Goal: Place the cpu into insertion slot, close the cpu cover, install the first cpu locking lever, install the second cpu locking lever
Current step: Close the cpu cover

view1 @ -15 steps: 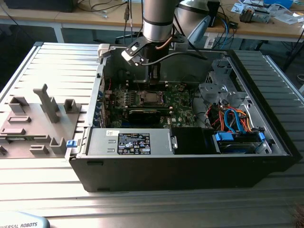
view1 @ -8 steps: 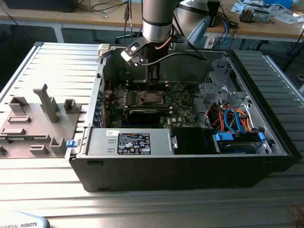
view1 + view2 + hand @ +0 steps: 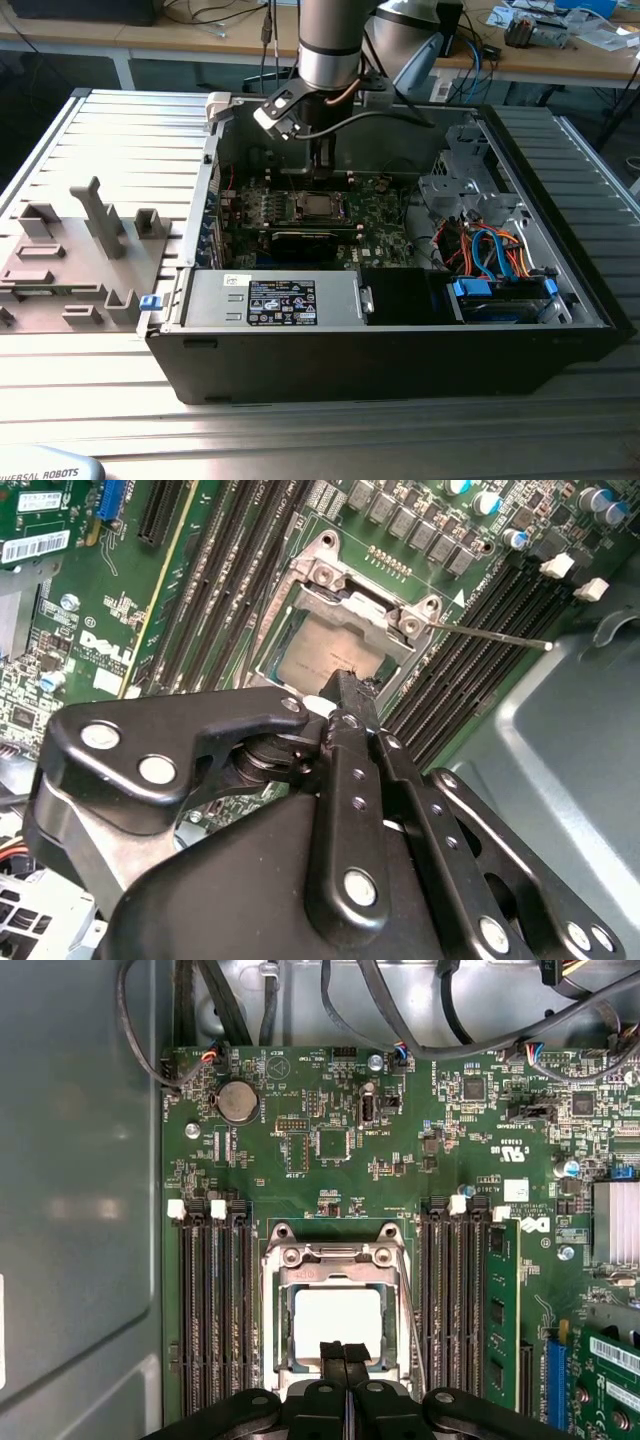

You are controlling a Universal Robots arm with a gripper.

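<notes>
The cpu (image 3: pixel 338 1320) lies flat in the insertion slot (image 3: pixel 285 1235) on the green board, its silver-grey top showing through the cut-out of the cpu cover (image 3: pixel 335 1275), which lies down over it. My gripper (image 3: pixel 345 1352) is shut with nothing between its fingers, the tips over the edge of the cpu (image 3: pixel 315 655) and cover (image 3: pixel 365 615). Whether they touch the cover I cannot tell. A thin locking lever (image 3: pixel 490 636) sticks out sideways from the socket corner. In the exterior view my gripper (image 3: pixel 320 170) hangs inside the case just above the cpu (image 3: pixel 318 207).
Black memory slots (image 3: pixel 215 1310) flank the socket on both sides, one holding a green module (image 3: pixel 497 1310). A black card (image 3: pixel 305 240), the power supply (image 3: pixel 270 300) and a drive bay with blue cables (image 3: pixel 495 255) surround the board. A grey fixture tray (image 3: pixel 70 250) sits at the exterior view's left.
</notes>
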